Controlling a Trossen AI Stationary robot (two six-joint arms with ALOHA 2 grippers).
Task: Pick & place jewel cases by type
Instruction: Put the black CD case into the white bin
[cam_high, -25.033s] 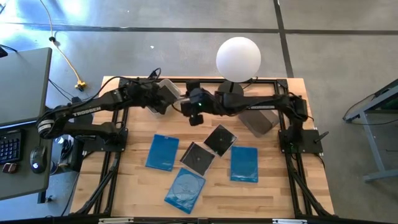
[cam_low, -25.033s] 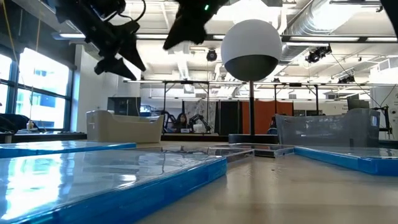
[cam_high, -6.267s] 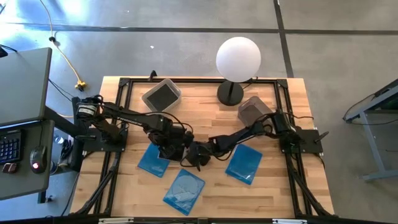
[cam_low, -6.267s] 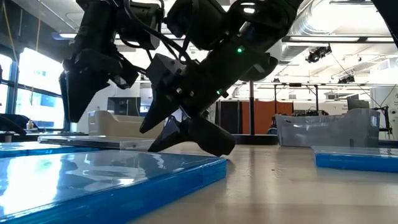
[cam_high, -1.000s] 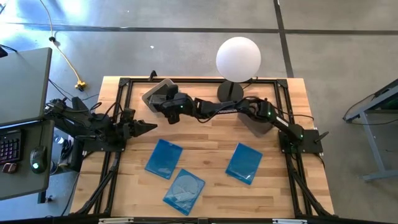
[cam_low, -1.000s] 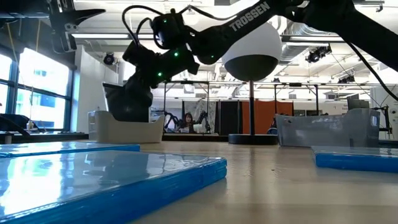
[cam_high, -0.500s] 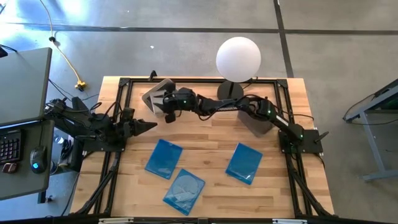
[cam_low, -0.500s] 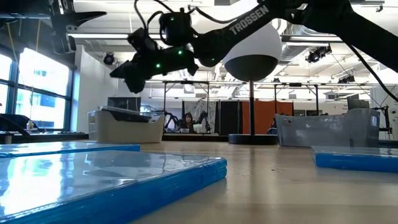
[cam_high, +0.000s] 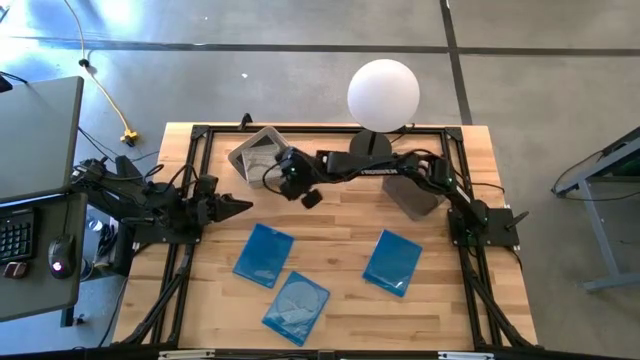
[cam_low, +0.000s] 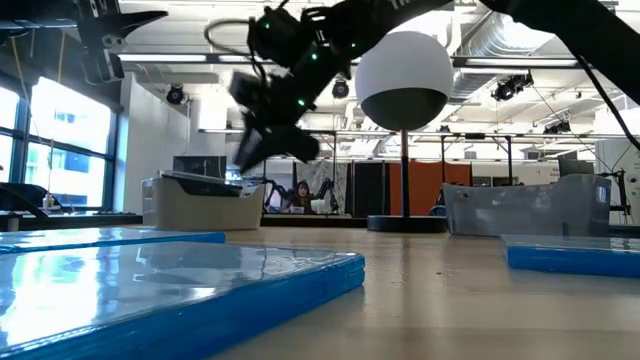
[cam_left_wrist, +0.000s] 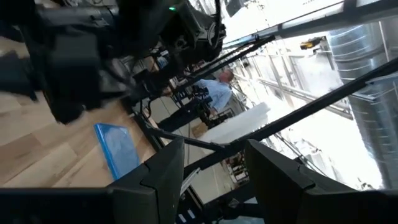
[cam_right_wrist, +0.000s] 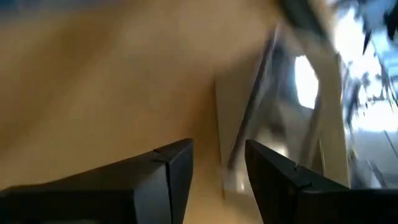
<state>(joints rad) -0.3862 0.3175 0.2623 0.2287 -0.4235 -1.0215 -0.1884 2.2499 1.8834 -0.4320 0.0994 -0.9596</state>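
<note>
Three translucent blue jewel cases lie flat on the table (cam_high: 263, 254), (cam_high: 297, 305), (cam_high: 391, 262); one of them shows in the left wrist view (cam_left_wrist: 118, 149). A dark grey case (cam_high: 262, 153) lies in the pale bin (cam_high: 240, 160); in the low view its edge (cam_low: 197, 178) sticks up over the bin's rim. My right gripper (cam_high: 308, 198) (cam_low: 275, 155) (cam_right_wrist: 219, 146) hangs open and holds nothing above the table, just to the near right of that bin. My left gripper (cam_high: 245, 205) (cam_left_wrist: 214, 146) is open and waits at the table's left edge.
A grey bin (cam_high: 415, 190) (cam_low: 530, 210) stands at the far right, under the right arm. A lamp with a white globe (cam_high: 383, 93) has its round base (cam_high: 370, 150) at the far edge. Bare wood lies between the blue cases and the bins.
My right gripper held a dark case above the pale bin, let it go so that it now lies in the bin, then rose and swung away toward the table's right and near side, turning as it went. The left arm kept still.
</note>
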